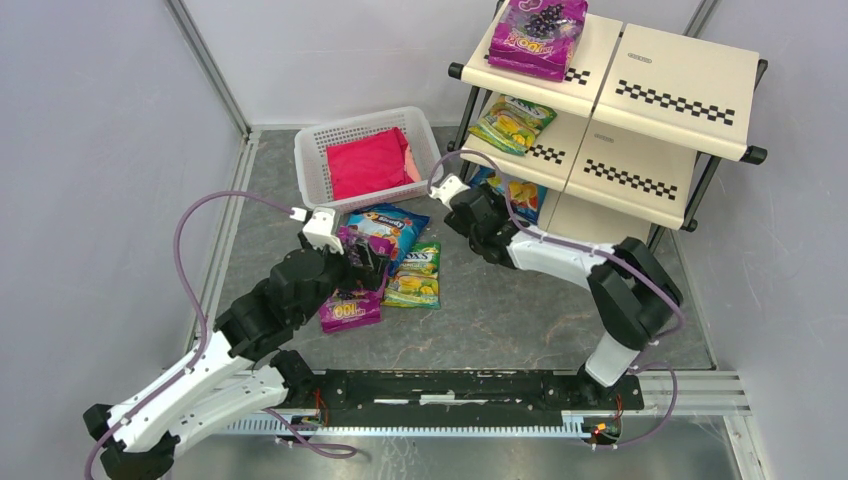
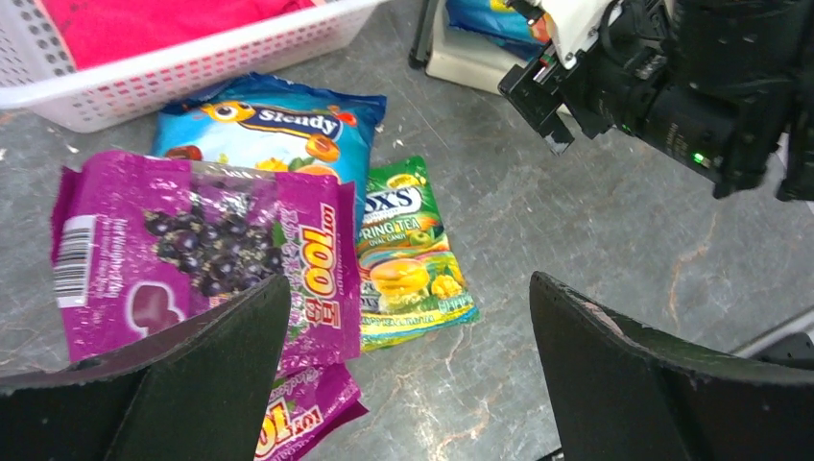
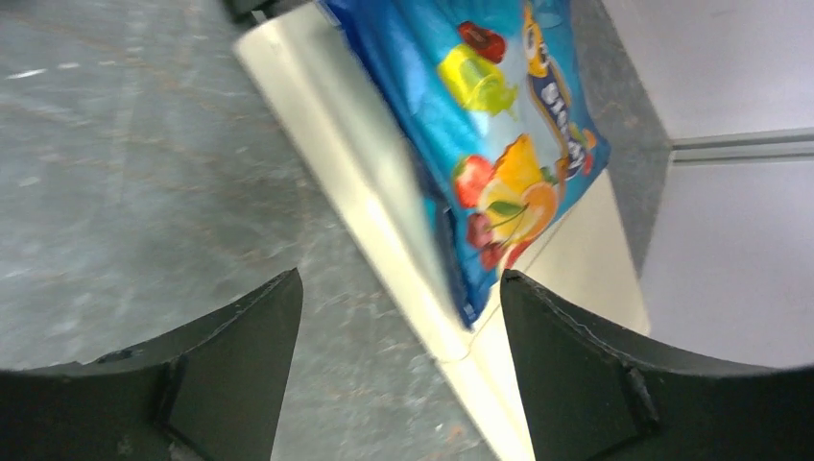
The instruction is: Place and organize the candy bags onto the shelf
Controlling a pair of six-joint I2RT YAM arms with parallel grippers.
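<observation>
Shelf (image 1: 640,110) holds a grape bag (image 1: 540,35) on the top tier, a lemon bag (image 1: 512,122) on the middle and a blue fruit bag (image 3: 499,125) on the bottom, its corner seemingly over the shelf's front edge. Right gripper (image 3: 400,283) is just before that shelf tier, fingers apart and empty. A nudge could slide the glossy bag off the slant. Left gripper (image 2: 408,288) is well left of the shelf, fingers spread over the overlapping loose purple bags (image 2: 192,240). Closing there may catch two bags, or slip.

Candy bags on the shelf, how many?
3: glossy magenta-purple grape pouch on the top tier of the cream shelf, green-yellow lemon pouch on the middle, blue fruit-print pouch on the bottom. Others may hide beneath.
</observation>
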